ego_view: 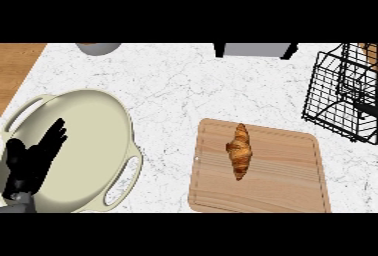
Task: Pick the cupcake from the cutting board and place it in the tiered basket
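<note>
A golden-brown croissant [240, 151] lies lengthwise on the wooden cutting board [288, 185]; no cupcake shows on the board. The black wire tiered basket [341, 90] stands at the right edge, beyond the board's far right corner, partly cut off by the view. My left hand [31, 160] shows at the lower left with its fingers straight, over the cream pot. It holds nothing. My right hand is out of view.
A large cream pot [111, 115] with two side handles fills the left part of the white marble counter. A grey vessel [97, 48] and a dark-legged grey appliance [255, 50] sit at the far edge. Wooden surface [18, 65] borders the counter's far left.
</note>
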You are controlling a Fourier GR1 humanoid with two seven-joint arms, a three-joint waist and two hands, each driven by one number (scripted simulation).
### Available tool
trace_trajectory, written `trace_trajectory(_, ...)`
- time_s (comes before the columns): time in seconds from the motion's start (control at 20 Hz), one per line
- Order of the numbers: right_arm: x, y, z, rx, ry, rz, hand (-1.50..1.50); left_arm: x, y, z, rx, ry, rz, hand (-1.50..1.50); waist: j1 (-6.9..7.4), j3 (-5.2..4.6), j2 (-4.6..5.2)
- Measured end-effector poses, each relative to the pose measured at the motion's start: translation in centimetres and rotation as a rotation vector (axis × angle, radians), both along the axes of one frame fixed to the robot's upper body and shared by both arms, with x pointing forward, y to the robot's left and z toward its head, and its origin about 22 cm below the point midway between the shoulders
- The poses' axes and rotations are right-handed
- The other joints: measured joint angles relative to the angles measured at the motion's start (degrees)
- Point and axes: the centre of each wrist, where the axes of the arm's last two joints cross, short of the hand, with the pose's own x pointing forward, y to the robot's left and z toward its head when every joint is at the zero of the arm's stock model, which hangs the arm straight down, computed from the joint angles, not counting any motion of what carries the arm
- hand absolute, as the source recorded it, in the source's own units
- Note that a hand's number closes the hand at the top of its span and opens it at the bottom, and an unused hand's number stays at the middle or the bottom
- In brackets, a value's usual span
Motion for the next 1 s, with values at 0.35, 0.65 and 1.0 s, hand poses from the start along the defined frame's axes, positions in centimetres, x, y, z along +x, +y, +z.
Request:
trace_trajectory(0.35, -0.4, -0.9, -0.2, 0.108, -0.105, -0.066, -1.5, -0.2, 0.8, 0.1, -0.001, 0.009, 0.003, 0.0, -0.19, 0.0, -0.03)
trace_trajectory(0.65, -1.0, -1.5, 3.6, 0.155, -0.37, -0.062, -1.5, -0.5, 0.4, 0.0, -0.009, 0.015, 0.006, 0.0, -0.53, -0.01, -0.28)
trace_trajectory(1.0, -3.0, -3.9, 7.9, 0.353, -0.591, -0.195, -1.5, -1.4, 1.0, -0.5, -0.005, 0.024, 0.033, 0.0, -2.12, -0.06, -1.01)
